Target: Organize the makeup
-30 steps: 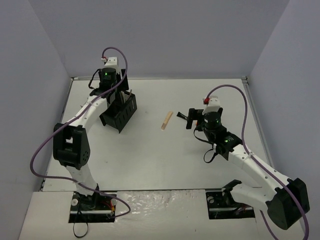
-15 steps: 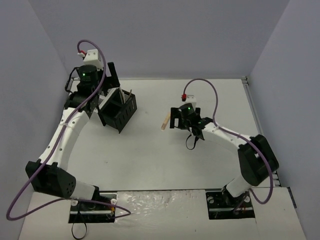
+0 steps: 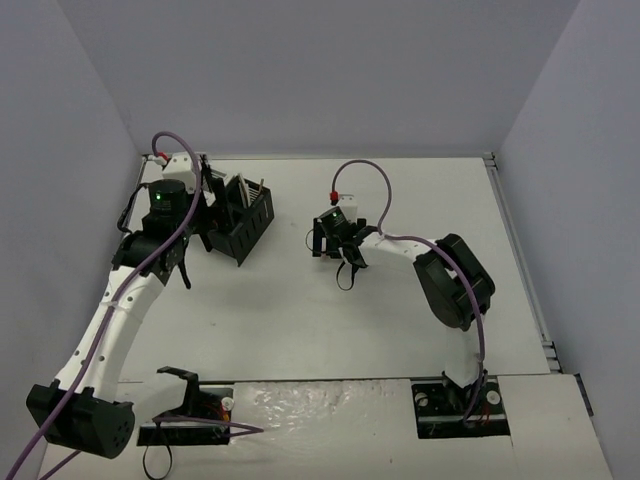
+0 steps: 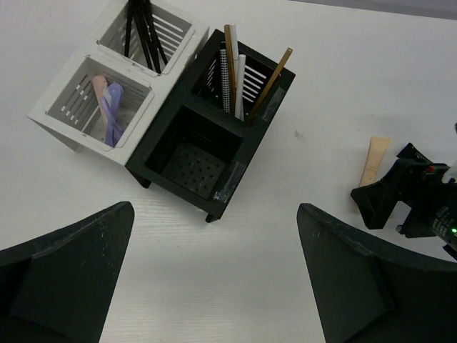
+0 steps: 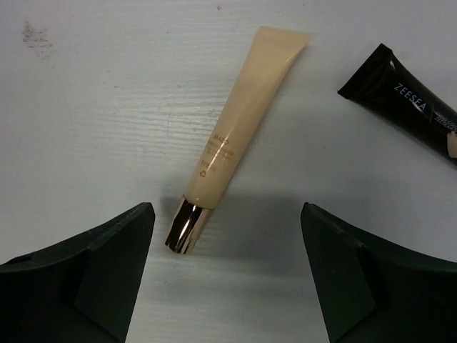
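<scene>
The right tool point(image 5: 226, 229) stands wide open over the flat beige plastic squeeze tube with gold cap point(image 5: 232, 128). The tube is likely light, soft and slippery, best pinched near its firmer cap end.

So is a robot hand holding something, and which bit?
Neither. The right gripper hangs open over the beige tube without gripping it; the left gripper is open and empty.
</scene>
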